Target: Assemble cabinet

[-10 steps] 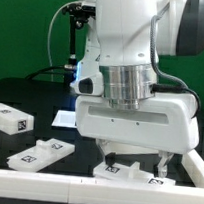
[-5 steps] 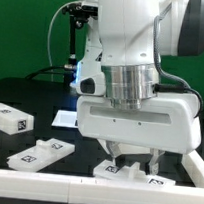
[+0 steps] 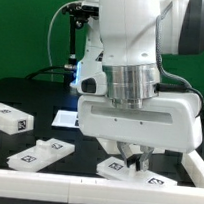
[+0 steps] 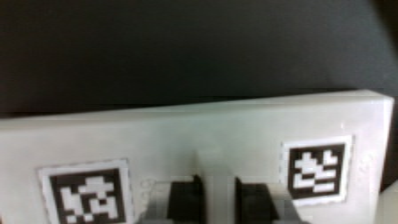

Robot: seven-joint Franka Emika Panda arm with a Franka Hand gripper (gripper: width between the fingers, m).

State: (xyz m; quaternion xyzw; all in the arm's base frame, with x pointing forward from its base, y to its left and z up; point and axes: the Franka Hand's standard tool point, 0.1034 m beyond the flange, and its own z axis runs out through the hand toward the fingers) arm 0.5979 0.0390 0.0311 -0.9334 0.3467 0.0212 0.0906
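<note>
The cabinet point(image 3: 117, 172) door, a flat white panel with black-and-white tags, lies at the front of the black table, right under the arm. My gripper point(image 3: 135, 159) points straight down onto it, shut on a small upright knob of the piece. In the wrist view the door point(image 4: 196, 130) fills the lower half, with one tag on either side of the fingers. There the gripper point(image 4: 221, 205) shows two dark fingers with a narrow white strip pinched between them.
A small white tagged block point(image 3: 10, 119) sits at the exterior view's left. A flat white tagged panel point(image 3: 40, 152) lies in front of it. A white sheet point(image 3: 64, 117) lies further back. A white rail point(image 3: 43, 182) borders the table's front and right side.
The fingers, spread wide a second ago, have come together onto the door's knob. The arm itself has hardly moved.
</note>
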